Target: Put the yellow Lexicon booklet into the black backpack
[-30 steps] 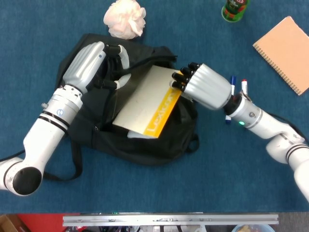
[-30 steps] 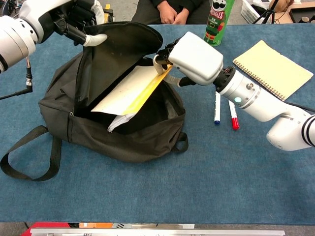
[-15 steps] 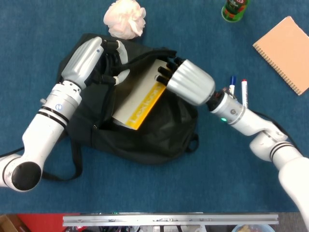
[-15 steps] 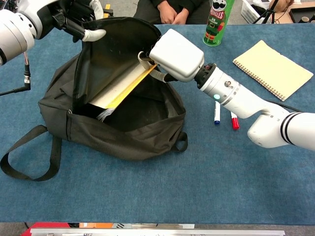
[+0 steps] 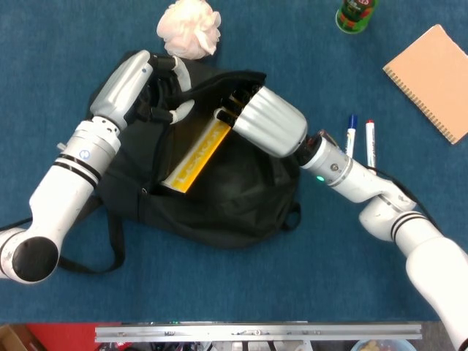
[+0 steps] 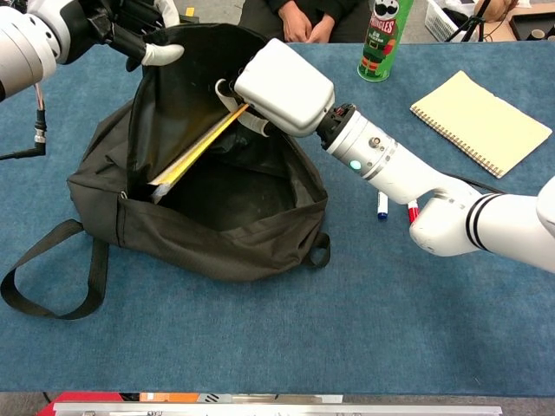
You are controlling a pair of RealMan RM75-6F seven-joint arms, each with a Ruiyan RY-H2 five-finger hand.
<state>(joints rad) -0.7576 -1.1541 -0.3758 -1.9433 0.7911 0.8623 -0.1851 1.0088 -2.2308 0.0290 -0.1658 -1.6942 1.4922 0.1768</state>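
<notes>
a: where is the yellow lexicon booklet (image 5: 196,154) sitting?

b: it is lying on a slant inside the mouth of the black backpack (image 6: 217,234). its low end is pointing down into the bag, toward the left edge of the table (image 6: 347,347). its high end is poking up at the bag's far rim.

a: who is holding it?

b: the right hand (image 6: 282,87) is holding the high end. its fingers are curled on the top of the booklet, so it is clamped on it. the booklet's long side is running away from that hand, down and into the bag.

a: and the left hand (image 5: 164,88)?

b: it is pinching the bag's flap and holding it up, so the mouth is gaping wide. it is near the booklet too, but the right hand is the one touching it.

a: so what is the next move needing?

b: i think the right hand is needing to push along the booklet's long side, deeper in, and then let go. the booklet looks most of the way in.

a: can you read any words?

b: yes. the yellow strip is showing "lexicon" in the head view. the green can (image 6: 385,35) at the far edge is saying "pringles". a notebook (image 6: 479,121) and two pens (image 5: 360,139) are lying toward the right edge. a pink puff (image 5: 189,27) is sitting by the far edge.
</notes>
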